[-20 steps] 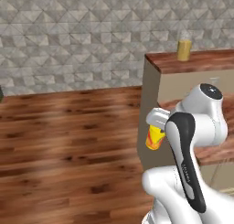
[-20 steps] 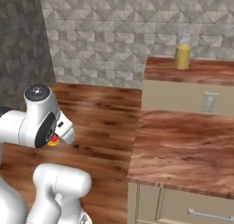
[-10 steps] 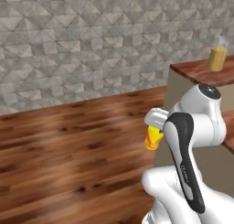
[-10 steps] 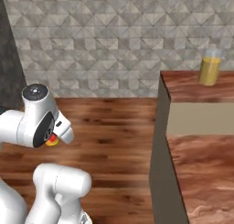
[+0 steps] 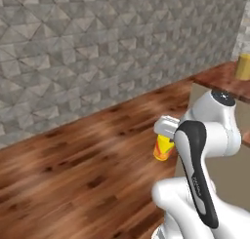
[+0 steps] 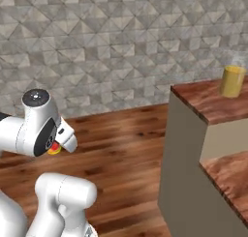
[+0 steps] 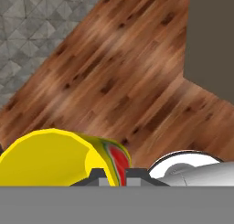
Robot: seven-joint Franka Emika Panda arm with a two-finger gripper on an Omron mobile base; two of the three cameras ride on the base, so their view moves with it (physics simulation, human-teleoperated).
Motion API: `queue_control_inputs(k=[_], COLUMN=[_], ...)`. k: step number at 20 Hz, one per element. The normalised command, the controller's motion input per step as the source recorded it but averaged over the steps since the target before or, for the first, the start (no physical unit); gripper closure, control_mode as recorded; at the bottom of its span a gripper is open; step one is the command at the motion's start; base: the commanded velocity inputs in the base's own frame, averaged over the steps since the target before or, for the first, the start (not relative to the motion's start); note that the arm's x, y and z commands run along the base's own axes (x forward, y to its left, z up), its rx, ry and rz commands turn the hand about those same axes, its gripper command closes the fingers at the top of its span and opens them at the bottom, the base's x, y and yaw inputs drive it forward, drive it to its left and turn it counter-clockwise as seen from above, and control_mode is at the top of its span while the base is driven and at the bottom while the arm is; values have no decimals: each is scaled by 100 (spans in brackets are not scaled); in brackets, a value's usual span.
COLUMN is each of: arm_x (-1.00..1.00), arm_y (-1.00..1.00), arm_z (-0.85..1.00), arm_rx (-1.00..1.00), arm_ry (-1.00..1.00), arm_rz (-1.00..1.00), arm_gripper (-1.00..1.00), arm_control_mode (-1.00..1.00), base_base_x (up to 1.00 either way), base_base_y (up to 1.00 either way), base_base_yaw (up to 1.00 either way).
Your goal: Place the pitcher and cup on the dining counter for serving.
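Hand view shows my jaws closed on the cup [image 7: 59,157], carried above the floor [image 7: 114,81]. By my judgement half is done: the pitcher [image 6: 232,80] stands on the dining tabletop [image 6: 203,98]; the cup remains to be set there.

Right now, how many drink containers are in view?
2. The pitcher stands on the dining counter; the cup is held in the gripper, above the wooden floor.
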Motion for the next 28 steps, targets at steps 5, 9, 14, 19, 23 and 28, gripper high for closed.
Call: queue_control_inputs(k=[5, 9, 14, 19, 23, 28], arm_x=[0, 0, 0, 0, 0, 0], arm_y=[0, 0, 0, 0, 0, 0], arm_z=[0, 0, 0, 0, 0, 0], arm_rx=[0, 0, 0, 0, 0, 0], arm_ry=[0, 0, 0, 0, 0, 0], arm_rz=[0, 0, 0, 0, 0, 0], arm_gripper=[100, 100, 100, 100, 100, 100], arm_control_mode=[100, 100, 100, 100, 100, 100], base_base_x=[100, 100, 100, 100, 100, 100], base_base_y=[94, 93, 99, 100, 95, 97], base_base_yaw=[-63, -64, -60, -59, -63, -61])
